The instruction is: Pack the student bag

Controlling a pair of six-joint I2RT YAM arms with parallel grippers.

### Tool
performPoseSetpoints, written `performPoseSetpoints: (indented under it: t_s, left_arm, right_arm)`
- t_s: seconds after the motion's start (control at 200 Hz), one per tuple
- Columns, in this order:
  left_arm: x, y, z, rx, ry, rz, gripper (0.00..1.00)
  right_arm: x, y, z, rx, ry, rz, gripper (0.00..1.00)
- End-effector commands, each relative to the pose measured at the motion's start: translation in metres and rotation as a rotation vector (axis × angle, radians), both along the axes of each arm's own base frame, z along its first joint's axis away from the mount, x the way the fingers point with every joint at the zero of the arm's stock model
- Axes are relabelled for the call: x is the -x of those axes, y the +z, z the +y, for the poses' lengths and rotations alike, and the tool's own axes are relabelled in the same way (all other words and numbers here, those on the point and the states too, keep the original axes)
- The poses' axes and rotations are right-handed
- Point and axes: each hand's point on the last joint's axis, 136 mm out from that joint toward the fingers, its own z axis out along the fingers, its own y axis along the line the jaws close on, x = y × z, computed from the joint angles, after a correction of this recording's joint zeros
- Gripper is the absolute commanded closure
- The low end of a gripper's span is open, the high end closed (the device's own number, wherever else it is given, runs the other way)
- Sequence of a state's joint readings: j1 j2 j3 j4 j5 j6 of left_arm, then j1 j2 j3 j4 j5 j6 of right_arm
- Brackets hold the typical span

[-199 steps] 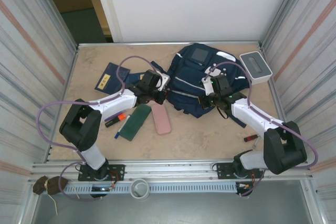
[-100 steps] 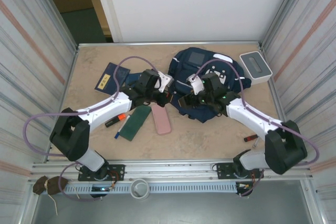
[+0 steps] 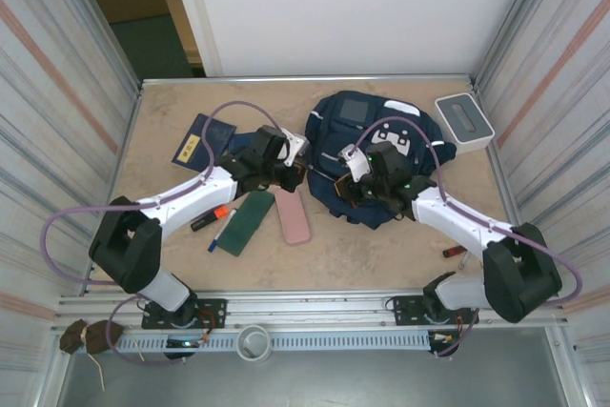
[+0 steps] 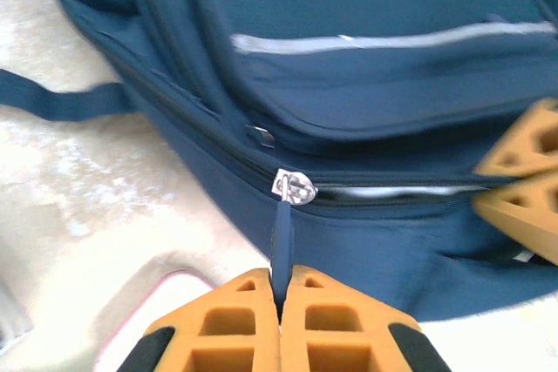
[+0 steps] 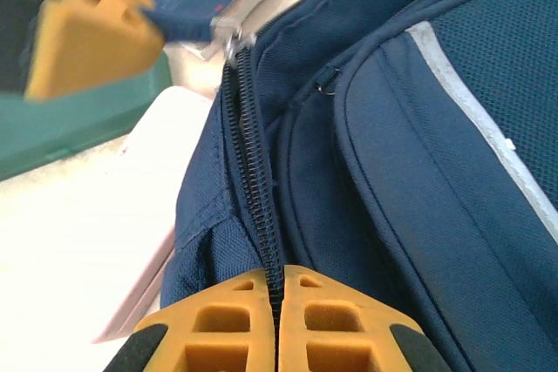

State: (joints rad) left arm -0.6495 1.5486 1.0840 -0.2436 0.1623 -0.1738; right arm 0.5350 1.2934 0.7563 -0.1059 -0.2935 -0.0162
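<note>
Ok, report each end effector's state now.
Left end effector: closed on the zipper pull of the student bag.
Right end effector: closed, pinching the student bag at its zipper track.

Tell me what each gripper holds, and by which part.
Left gripper: the student bag, by its zipper pull strap. Right gripper: the same bag, pinched on the zipper seam.

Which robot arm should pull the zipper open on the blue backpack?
Left. The left pincer is shut on the zipper pull of the student bag, ready to slide it along. The right pincer is shut on the zipper seam farther along, so it probably just steadies the bag.
</note>
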Motion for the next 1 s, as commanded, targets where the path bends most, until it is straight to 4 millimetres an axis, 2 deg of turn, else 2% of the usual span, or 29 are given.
performPoseSetpoints:
  t_s: [0.0,0.155,0.316,0.541,0.731,0.842,0.932,0.992]
  left_arm:
    - [-0.031,-0.002,0.038,-0.068,0.151,-0.037,1.00]
    - [-0.055,-0.012,0.054,-0.091,0.206,-0.035,1.00]
    - [-0.083,-0.021,0.058,-0.102,0.242,-0.029,1.00]
    - [-0.122,-0.038,0.047,-0.099,0.279,-0.027,1.00]
    - [-0.148,-0.042,0.030,-0.041,0.284,-0.046,1.00]
    - [-0.150,-0.040,0.028,-0.044,0.274,-0.043,0.99]
    - [-0.139,-0.031,0.035,-0.044,0.276,-0.042,0.84]
    - [-0.124,-0.018,0.036,-0.006,0.257,-0.050,0.75]
  right_arm:
    - [0.013,0.004,-0.011,-0.023,-0.002,0.014,1.00]
    - [0.017,0.012,-0.015,-0.091,0.013,0.031,1.00]
    - [0.020,0.025,-0.014,-0.169,0.043,0.040,1.00]
    - [0.022,0.045,-0.007,-0.270,0.122,0.080,1.00]
    - [0.021,0.039,0.000,-0.266,0.158,0.139,1.00]
    - [0.011,0.035,-0.003,-0.236,0.104,0.162,1.00]
    - [-0.005,0.028,-0.010,-0.189,0.004,0.189,1.00]
    - [-0.016,0.026,-0.011,-0.175,-0.053,0.213,1.00]
